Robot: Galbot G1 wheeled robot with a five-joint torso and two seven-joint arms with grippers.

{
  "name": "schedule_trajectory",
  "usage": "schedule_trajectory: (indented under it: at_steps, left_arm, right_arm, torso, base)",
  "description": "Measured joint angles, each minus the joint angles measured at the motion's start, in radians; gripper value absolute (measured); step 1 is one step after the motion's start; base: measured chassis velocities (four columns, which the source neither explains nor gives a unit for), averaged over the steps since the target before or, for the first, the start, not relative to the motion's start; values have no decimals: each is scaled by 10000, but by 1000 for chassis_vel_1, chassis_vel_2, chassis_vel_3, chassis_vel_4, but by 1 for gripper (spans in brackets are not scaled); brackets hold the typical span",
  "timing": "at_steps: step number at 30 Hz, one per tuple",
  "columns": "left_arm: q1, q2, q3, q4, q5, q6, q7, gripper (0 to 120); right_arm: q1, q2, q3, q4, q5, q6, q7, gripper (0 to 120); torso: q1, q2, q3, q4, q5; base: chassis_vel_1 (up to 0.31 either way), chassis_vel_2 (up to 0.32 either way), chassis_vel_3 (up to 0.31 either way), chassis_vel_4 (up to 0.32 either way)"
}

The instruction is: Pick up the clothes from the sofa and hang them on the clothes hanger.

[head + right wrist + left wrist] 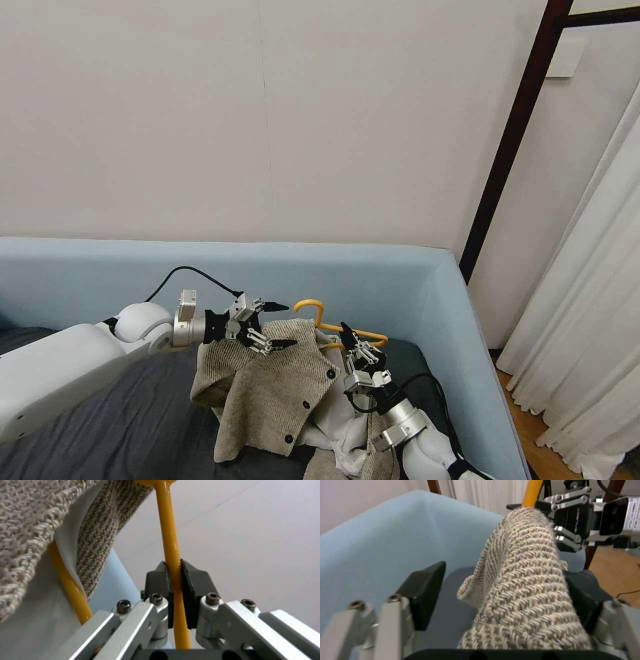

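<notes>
A beige knit cardigan (275, 390) with dark buttons is draped over a yellow hanger (335, 325) above the sofa's dark seat (120, 420). My left gripper (258, 325) is at the cardigan's upper edge. In the left wrist view it (506, 575) is open, with the knit fabric (530, 585) lying between its fingers and a gap at one pad (427, 588). My right gripper (355, 352) is beside the cardigan, shut on the hanger's yellow bar (172, 566), as its pads (192, 588) show. The left wrist view also shows the right gripper (572, 513) behind the fabric.
The light blue sofa back (300, 275) and its right armrest (470, 360) enclose the work area. A dark wooden rack post (510, 140) rises just past the armrest, with white curtains (590, 330) to its right. White fabric (335, 435) lies under the cardigan.
</notes>
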Motion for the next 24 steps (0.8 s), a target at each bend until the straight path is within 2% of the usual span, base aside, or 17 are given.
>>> schedule_trajectory:
  at_steps: [2, 7, 11, 12, 17, 24]
  left_arm:
    - [0, -55, 37, 55, 75, -30, 27, 64]
    - [59, -92, 43, 86, 174, -88, 32, 52]
    - [153, -101, 54, 104, 292, -151, 84, 32]
    - [153, -101, 54, 104, 292, -151, 84, 32]
    - [291, -94, 60, 140, 476, -241, 184, 11]
    - [528, -28, -32, 112, 580, -290, 195, 8]
  right_arm:
    - [1, -10, 2, -8, -38, 22, 0, 5]
    - [6, -13, 2, -68, -81, 57, 0, 5]
    - [41, 2, -31, -148, -162, 98, -26, 5]
    - [41, 2, -31, -148, -162, 98, -26, 5]
    - [68, -8, -69, -216, -226, 175, -68, 5]
    - [74, -12, -101, -225, -316, 242, -91, 5]
  torso:
    - [1, 0, 0, 0, 0]
    - [0, 0, 0, 0, -1]
    - [0, 0, 0, 1, -1]
    - [0, 0, 0, 1, -1]
    - [0, 0, 0, 0, -1]
    - [0, 0, -1, 0, -1]
  base:
    - [0, 0, 0, 0]
    - [0, 0, 0, 0]
    - [0, 0, 0, 0]
    - [0, 0, 0, 0]
    - [0, 0, 0, 0]
    - [0, 0, 0, 0]
